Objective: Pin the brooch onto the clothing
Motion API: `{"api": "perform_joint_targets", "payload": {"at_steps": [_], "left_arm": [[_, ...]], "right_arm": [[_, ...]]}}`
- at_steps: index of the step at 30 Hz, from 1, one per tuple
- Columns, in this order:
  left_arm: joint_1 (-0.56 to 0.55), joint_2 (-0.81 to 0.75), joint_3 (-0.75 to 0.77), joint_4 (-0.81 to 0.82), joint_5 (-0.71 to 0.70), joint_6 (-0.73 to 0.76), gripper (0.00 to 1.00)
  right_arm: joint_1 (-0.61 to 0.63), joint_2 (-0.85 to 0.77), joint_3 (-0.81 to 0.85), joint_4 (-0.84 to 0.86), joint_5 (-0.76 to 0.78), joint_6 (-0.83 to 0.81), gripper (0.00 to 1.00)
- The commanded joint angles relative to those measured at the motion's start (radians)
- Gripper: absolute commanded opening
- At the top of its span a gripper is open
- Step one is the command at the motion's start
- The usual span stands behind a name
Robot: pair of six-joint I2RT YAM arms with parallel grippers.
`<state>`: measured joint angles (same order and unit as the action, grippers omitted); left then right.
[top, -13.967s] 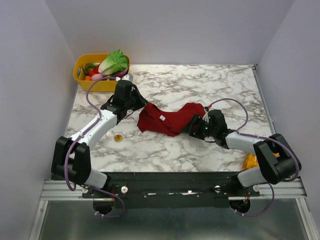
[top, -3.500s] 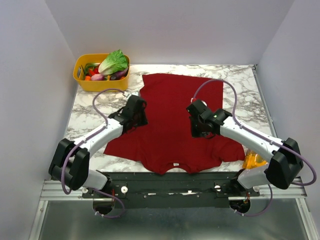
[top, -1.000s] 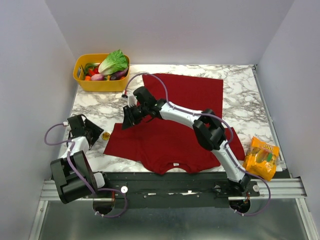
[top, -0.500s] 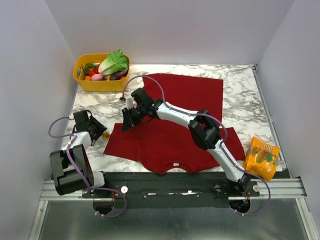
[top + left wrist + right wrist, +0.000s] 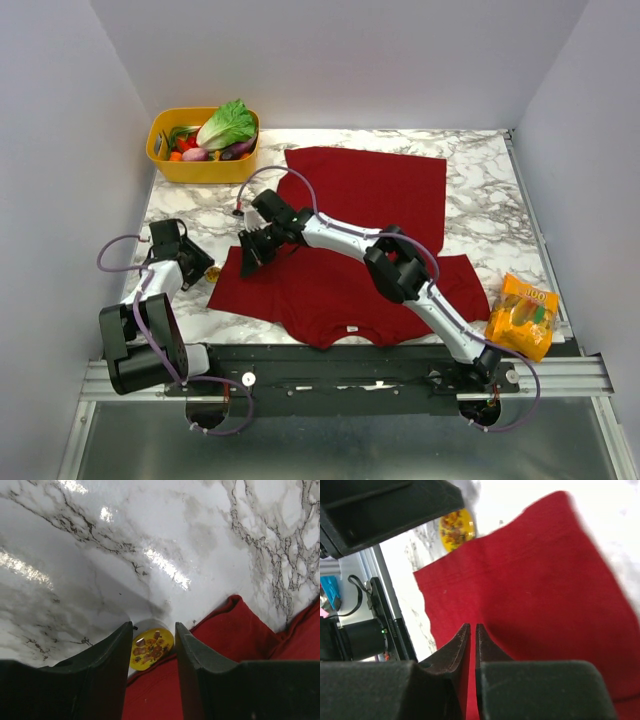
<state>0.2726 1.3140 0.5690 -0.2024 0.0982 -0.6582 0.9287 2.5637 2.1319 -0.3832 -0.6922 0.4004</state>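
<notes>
Three views: only the top external one showed the whole clothing (image 5: 360, 200) spread flat on the marble table (image 5: 480, 170), with a yellow basket (image 5: 165, 160) of vegetables at 11 o'clock and an orange snack bag (image 5: 522, 315) at 4 o'clock.
Left wrist alone: the brooch (image 5: 151, 648) lay face up, yellow with orange blotches; from above it was a mere speck.
Right wrist alone: the stitched hem of the sleeve was plain, with the brooch at its edge toward 11 o'clock in that view.
Clothing axis: it ran from 12 to 6 o'clock, with the hem at 12, the neck and its small white label (image 5: 350, 328) at 6, and the sleeves toward 9 and 3.
Brooch place: on bare marble at the outer edge of the 9 o'clock sleeve, touching the cloth; being round, it had no long axis.
Left gripper (image 5: 154, 626): jaws roughly half apart, one finger on each side of the brooch and close against its rim; whether they pressed it could not be told.
Right gripper (image 5: 470, 626): over the 9 o'clock sleeve, jaws all but closed with a thin slit between them, tips down at the red cloth; whether any cloth was caught could not be told.
</notes>
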Motion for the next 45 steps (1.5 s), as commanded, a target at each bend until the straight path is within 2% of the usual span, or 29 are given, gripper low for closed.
{"api": "perform_joint_targets", "payload": {"at_steps": [1, 4, 5, 11, 18, 28, 32, 33, 40, 45], "left_arm": [[-0.007, -0.039, 0.038, -0.163, -0.069, 0.019, 0.51], [-0.015, -0.064, 0.048, -0.198, -0.083, 0.017, 0.52], [-0.013, -0.068, 0.046, -0.203, -0.090, 0.016, 0.52], [-0.015, -0.059, 0.035, -0.193, -0.089, 0.011, 0.53], [-0.013, -0.027, 0.046, -0.163, -0.080, 0.011, 0.59], [-0.015, -0.001, 0.057, -0.137, -0.071, 0.019, 0.60], [-0.015, 0.031, 0.066, -0.132, -0.055, 0.022, 0.64], [-0.015, 0.039, 0.069, -0.132, -0.042, 0.023, 0.67], [-0.036, 0.129, 0.103, -0.170, -0.014, 0.035, 0.67], [-0.087, 0.186, 0.172, -0.258, -0.031, 0.037, 0.67]], "right_arm": [[0.038, 0.016, 0.052, -0.019, 0.028, 0.014, 0.16], [0.044, 0.024, 0.072, -0.022, 0.055, 0.024, 0.15], [0.044, 0.035, 0.082, -0.022, 0.063, 0.029, 0.11], [0.051, 0.076, 0.141, -0.040, 0.109, 0.069, 0.09], [0.052, 0.145, 0.213, -0.042, 0.091, 0.115, 0.09], [0.052, 0.207, 0.270, -0.006, 0.076, 0.175, 0.08], [0.052, 0.222, 0.280, 0.001, 0.069, 0.187, 0.08], [0.053, 0.227, 0.280, 0.003, 0.068, 0.190, 0.08], [0.052, 0.224, 0.267, 0.007, 0.065, 0.195, 0.08], [0.052, 0.199, 0.203, -0.037, 0.108, 0.175, 0.06]]}}
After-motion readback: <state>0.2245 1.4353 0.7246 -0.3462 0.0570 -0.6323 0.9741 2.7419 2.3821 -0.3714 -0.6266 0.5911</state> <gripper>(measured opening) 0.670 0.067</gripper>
